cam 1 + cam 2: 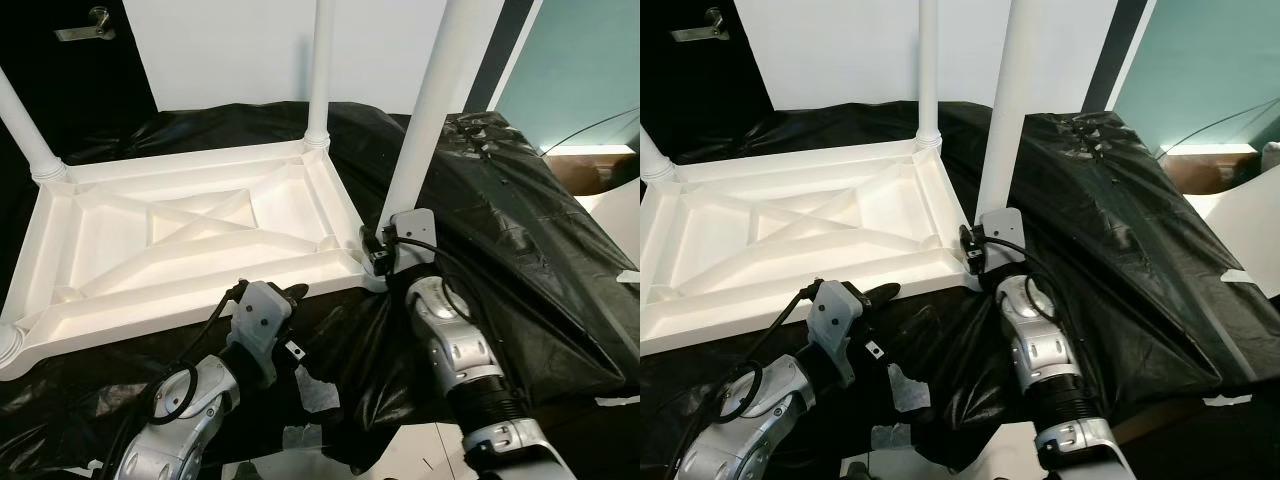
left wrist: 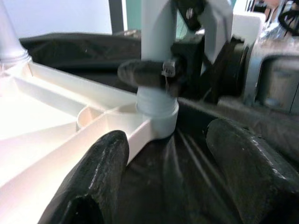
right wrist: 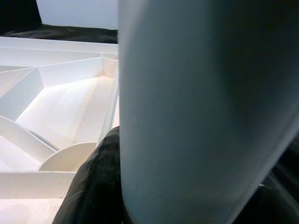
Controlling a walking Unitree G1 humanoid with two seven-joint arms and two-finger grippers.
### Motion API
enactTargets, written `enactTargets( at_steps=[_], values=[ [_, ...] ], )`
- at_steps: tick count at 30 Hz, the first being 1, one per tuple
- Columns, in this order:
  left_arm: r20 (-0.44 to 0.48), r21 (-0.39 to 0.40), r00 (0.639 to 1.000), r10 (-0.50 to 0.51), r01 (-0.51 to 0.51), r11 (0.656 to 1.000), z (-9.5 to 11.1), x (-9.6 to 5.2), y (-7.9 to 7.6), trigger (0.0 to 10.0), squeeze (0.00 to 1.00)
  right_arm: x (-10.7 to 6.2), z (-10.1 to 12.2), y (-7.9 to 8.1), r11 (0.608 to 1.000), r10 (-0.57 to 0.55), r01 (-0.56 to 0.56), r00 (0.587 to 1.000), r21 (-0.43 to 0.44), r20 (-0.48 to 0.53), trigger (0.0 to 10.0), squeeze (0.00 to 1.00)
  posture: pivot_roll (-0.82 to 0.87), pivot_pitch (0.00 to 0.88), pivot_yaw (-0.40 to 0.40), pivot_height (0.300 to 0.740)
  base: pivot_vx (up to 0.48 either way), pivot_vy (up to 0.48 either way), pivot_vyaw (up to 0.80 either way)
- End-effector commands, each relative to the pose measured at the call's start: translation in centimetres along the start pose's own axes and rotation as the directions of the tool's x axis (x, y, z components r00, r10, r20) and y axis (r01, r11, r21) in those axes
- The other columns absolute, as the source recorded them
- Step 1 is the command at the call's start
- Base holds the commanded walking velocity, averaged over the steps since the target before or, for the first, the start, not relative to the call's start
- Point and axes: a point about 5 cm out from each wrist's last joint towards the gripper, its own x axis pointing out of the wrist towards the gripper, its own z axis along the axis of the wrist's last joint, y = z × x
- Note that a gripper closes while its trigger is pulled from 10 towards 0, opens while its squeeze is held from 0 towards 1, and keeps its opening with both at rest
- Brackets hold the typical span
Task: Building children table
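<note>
Tabletop: a white plastic children's tabletop (image 1: 180,250) lies upside down, ribbed underside up, on black plastic sheeting (image 1: 520,240) that covers the surface under it.
Legs: white legs stand upright in the corner sockets; the far-left leg (image 1: 22,125), the far-right leg (image 1: 320,70) and the near-right leg (image 1: 435,100) are seen rising from their corners.
Right gripper: the right gripper (image 2: 154,74) is at the near-right corner, low on the near-right leg just above its socket (image 2: 156,109); its fingers (image 2: 140,73) are pinched around that leg, one black finger lying across the leg's front in the left wrist view.
Left gripper: the left gripper (image 2: 168,182) hovers just off the tabletop's near edge, close to the same corner, pointing toward the socket; its fingers (image 2: 93,177) are spread apart and hold nothing.
Background: a white wall panel (image 1: 240,45) stands behind the tabletop.
</note>
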Motion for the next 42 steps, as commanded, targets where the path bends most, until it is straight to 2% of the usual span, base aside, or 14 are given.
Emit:
enactTargets(
  at_steps=[1, 4, 5, 6, 7, 17, 18, 19, 20, 29, 33, 34, 35, 42],
  values=[
    [-0.016, -0.009, 0.999, 0.044, -0.044, 0.999, -0.3, 0.1, 0.3, 10.0, 0.00, -0.5, -1.5, -0.1, 1.000, -0.017, 0.018, 0.997, 0.008, -0.075, 10.0, 0.00, 0.13, 0.045, -0.083, 0.740, 0.000, 0.000, 0.00],
    [-0.014, -0.009, 0.999, 0.051, -0.052, 0.999, -0.2, 0.1, 0.4, 10.0, 0.00, -0.6, -1.3, -0.2, 0.999, -0.029, 0.031, 0.997, 0.019, -0.067, 10.0, 0.00, 0.13, 0.045, -0.083, 0.740, 0.000, 0.000, 0.00],
    [-0.011, -0.006, 0.998, 0.062, -0.062, 0.998, -0.2, 0.0, 0.5, 10.0, 0.00, -0.6, -0.7, -0.8, 0.999, -0.026, 0.027, 0.999, 0.038, -0.026, 10.0, 0.65, 0.13, 0.040, -0.080, 0.740, 0.000, 0.000, 0.00],
    [-0.011, -0.006, 0.998, 0.062, -0.062, 0.998, -0.2, 0.0, 0.5, 10.0, 0.00, -0.6, -0.7, -0.8, 0.999, -0.026, 0.027, 0.999, 0.038, -0.026, 10.0, 0.65, 0.13, 0.040, -0.080, 0.740, 0.000, 0.000, 0.00],
    [-0.008, -0.005, 0.997, 0.072, -0.072, 0.997, -0.1, 0.0, 0.6, 10.0, 0.00, -0.5, -0.2, -1.5, 0.998, 0.006, -0.007, 1.000, 0.056, 0.007, 10.0, 1.00, 0.13, 0.040, -0.080, 0.740, 0.000, 0.000, 0.00],
    [-0.001, -0.013, 0.996, 0.086, -0.086, 0.996, -0.1, 0.1, 0.9, 10.0, 0.00, -0.8, 1.2, -4.1, 0.976, 0.197, -0.199, 0.980, 0.091, 0.032, 10.0, 1.00, 0.11, 0.049, -0.064, 0.740, 0.000, 0.000, 0.00],
    [-0.001, -0.014, 0.996, 0.087, -0.087, 0.996, -0.1, 0.1, 0.9, 10.0, 0.00, -0.8, 1.3, -4.3, 0.956, 0.279, -0.280, 0.960, 0.091, 0.027, 10.0, 0.38, 0.10, 0.051, -0.061, 0.740, 0.000, 0.000, 0.00],
    [-0.001, -0.014, 0.996, 0.087, -0.087, 0.996, -0.1, 0.1, 0.9, 10.0, 0.00, -0.8, 1.3, -4.3, 0.956, 0.279, -0.280, 0.960, 0.091, 0.027, 10.0, 0.38, 0.10, 0.051, -0.061, 0.740, 0.000, 0.000, 0.00],
    [0.001, -0.014, 0.996, 0.087, -0.087, 0.996, 0.0, 0.2, 1.0, 10.0, 0.00, -0.7, 1.3, -4.4, 0.919, 0.386, -0.386, 0.922, 0.080, 0.017, 10.0, 0.00, 0.10, 0.053, -0.055, 0.740, 0.000, 0.000, 0.00],
    [0.007, -0.008, 0.997, 0.082, -0.082, 0.997, 0.2, 0.5, 1.1, 10.0, 0.00, 1.4, 1.5, -5.0, 0.755, 0.646, -0.653, 0.756, -0.056, -0.101, 10.0, 0.00, 0.11, 0.051, -0.056, 0.740, 0.000, 0.000, 0.00],
    [0.006, -0.009, 0.996, 0.087, -0.087, 0.996, 0.1, 0.4, 1.1, 10.0, 0.00, 1.6, 1.4, -5.1, 0.728, 0.672, -0.682, 0.729, -0.064, -0.128, 10.0, 0.00, 0.11, 0.050, -0.059, 0.740, 0.000, 0.000, 0.00],
    [0.006, -0.012, 0.996, 0.091, -0.091, 0.996, 0.1, 0.3, 1.1, 10.0, 0.00, 1.7, 1.3, -5.2, 0.699, 0.693, -0.710, 0.703, -0.090, -0.161, 2.1, 0.00, 0.12, 0.047, -0.059, 0.740, 0.000, 0.000, 0.00],
    [0.005, -0.012, 0.996, 0.093, -0.093, 0.996, 0.1, 0.3, 1.1, 10.0, 0.00, 1.8, 1.2, -5.2, 0.688, 0.698, -0.718, 0.694, -0.105, -0.177, 0.0, 0.00, 0.12, 0.048, -0.060, 0.740, 0.000, 0.000, 0.00],
    [0.007, -0.011, 0.994, 0.106, -0.106, 0.994, 0.2, 0.3, 1.1, 10.0, 0.00, 2.2, 1.0, -5.8, 0.670, 0.710, -0.735, 0.676, -0.104, -0.198, 0.0, 0.00, 0.13, 0.046, -0.068, 0.740, 0.000, 0.000, 0.00]
  ],
)
